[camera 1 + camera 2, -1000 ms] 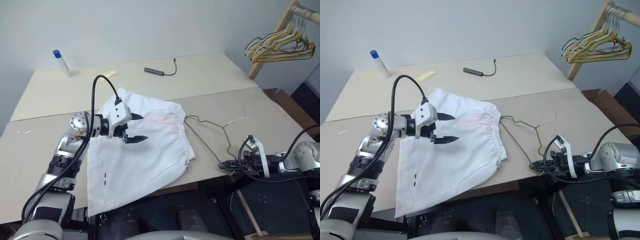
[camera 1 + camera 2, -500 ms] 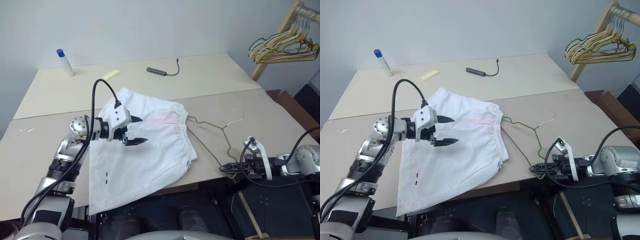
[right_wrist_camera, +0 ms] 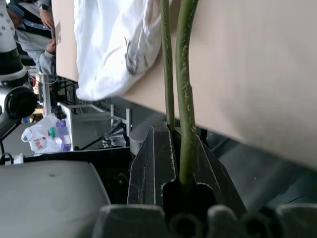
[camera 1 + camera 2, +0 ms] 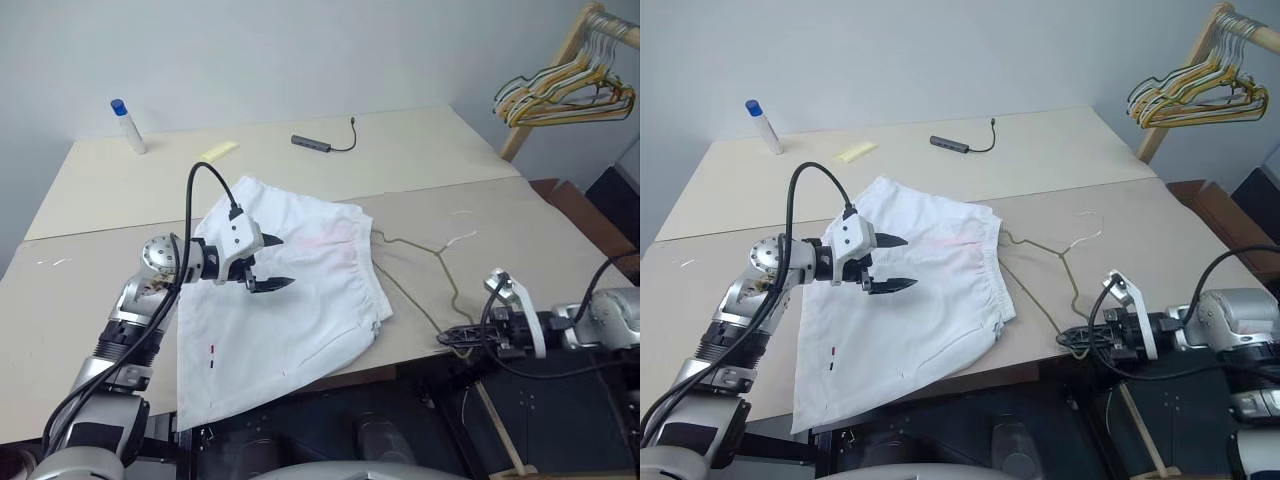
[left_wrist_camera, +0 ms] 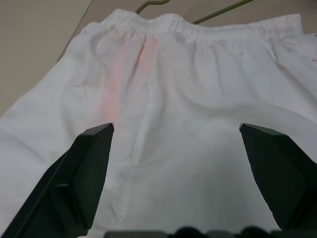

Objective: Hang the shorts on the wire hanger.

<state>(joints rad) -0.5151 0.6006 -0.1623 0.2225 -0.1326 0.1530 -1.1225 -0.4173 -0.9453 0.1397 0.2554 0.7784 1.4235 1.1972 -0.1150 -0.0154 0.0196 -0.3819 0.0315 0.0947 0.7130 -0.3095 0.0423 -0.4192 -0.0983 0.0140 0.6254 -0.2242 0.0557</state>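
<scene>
The shorts [image 4: 290, 290] lie flat on the bench [image 4: 90, 300], untouched over the last second. The left gripper [image 4: 262, 262] still hovers above them, fingers spread wide. The wire hanger [image 4: 432, 275], right of the waistband, stays clenched at the near edge by the right gripper [image 4: 462, 337]. Threading has started. Far off: bottle [image 4: 126, 125], adapter [image 4: 310, 144].

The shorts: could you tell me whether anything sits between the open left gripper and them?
Nothing visible does. The left gripper hovers open directly above the shorts, with bare white cloth between its fingers in the left wrist view. The right gripper is shut on the wire hanger at the table's edge.
</scene>
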